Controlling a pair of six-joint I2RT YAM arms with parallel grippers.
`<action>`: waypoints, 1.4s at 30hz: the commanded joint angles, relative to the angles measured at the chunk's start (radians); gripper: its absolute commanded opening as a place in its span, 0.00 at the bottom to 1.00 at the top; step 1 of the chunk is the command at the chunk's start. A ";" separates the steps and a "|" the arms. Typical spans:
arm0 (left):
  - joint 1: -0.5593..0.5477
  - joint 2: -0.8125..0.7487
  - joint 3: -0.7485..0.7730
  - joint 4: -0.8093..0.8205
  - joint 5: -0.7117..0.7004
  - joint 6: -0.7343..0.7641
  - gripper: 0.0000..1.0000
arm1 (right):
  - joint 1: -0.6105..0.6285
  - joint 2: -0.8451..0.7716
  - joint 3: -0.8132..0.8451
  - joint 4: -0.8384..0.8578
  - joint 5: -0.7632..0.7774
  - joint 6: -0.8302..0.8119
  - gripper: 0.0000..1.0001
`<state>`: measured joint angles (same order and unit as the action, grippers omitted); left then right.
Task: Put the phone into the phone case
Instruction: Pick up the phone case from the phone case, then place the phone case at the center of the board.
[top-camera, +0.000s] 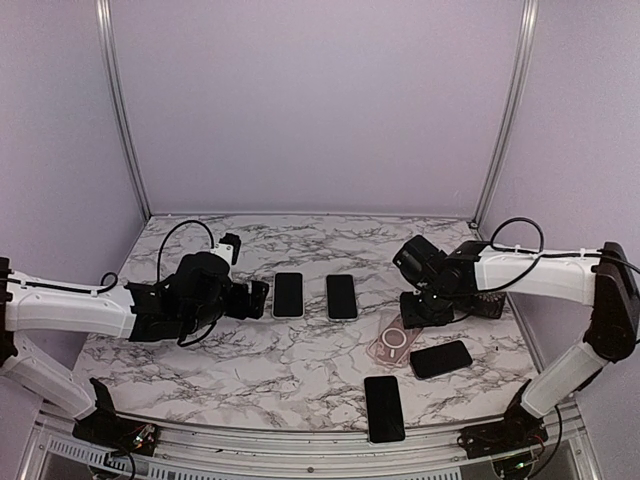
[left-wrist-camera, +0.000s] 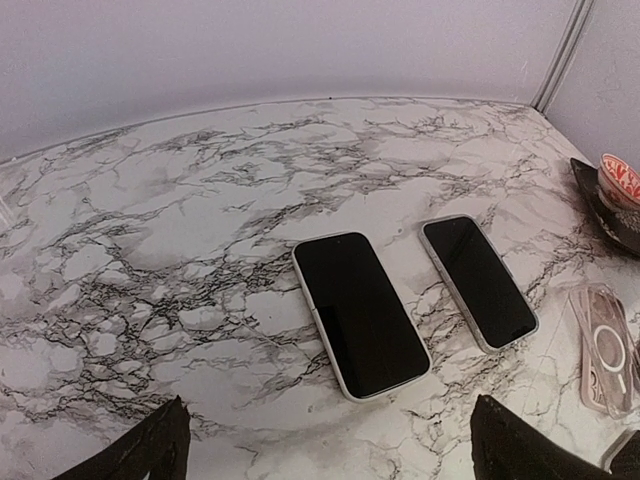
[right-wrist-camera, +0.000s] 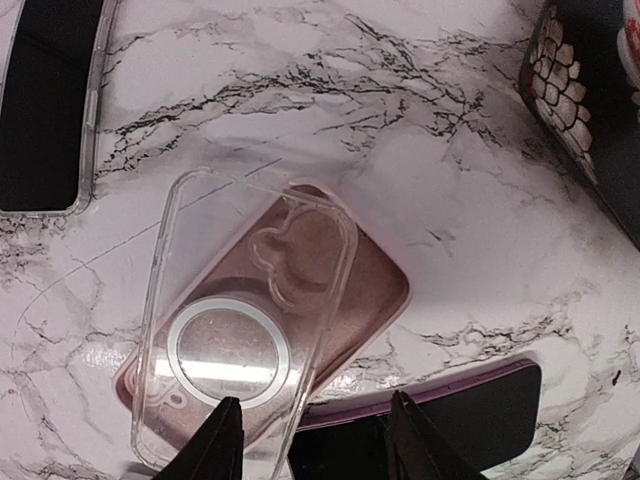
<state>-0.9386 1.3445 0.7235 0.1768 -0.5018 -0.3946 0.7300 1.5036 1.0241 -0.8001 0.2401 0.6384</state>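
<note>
The clear, hard plastic phone case with a white ring (right-wrist-camera: 250, 330) lies partly across a glittery pink case (right-wrist-camera: 375, 290) near the right edge of the marble bench (top-camera: 200, 370). It looks light, thin-walled and slippery, so it is best pinched at a long side rim. The pale-rimmed black-screened phone (left-wrist-camera: 362, 312) and grey-rimmed black-screened phone (left-wrist-camera: 478, 280) lie flat mid-bench, stiff, glassy and probably heavier. The right gripper (right-wrist-camera: 315, 398) is half open astride the clear case's corner and seems to hold nothing; the left gripper (left-wrist-camera: 325, 405) gapes wide and empty, and no writing is readable.

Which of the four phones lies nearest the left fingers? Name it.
The left phone of the mid-table pair, just ahead of the left fingers; its twin lies farther right, the two others farther still.
</note>
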 joint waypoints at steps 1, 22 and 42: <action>0.003 0.026 0.018 0.026 0.035 0.017 0.99 | -0.017 0.043 -0.022 0.098 -0.040 0.046 0.46; 0.003 0.046 0.016 0.042 0.033 0.031 0.99 | -0.057 0.112 -0.023 0.115 -0.060 0.013 0.00; 0.017 -0.092 -0.148 0.033 -0.014 -0.066 0.99 | 0.480 0.503 0.545 -0.110 0.121 0.306 0.00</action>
<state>-0.9329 1.2919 0.5900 0.2043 -0.4984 -0.4316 1.1870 1.9133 1.5143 -0.9279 0.3843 0.8749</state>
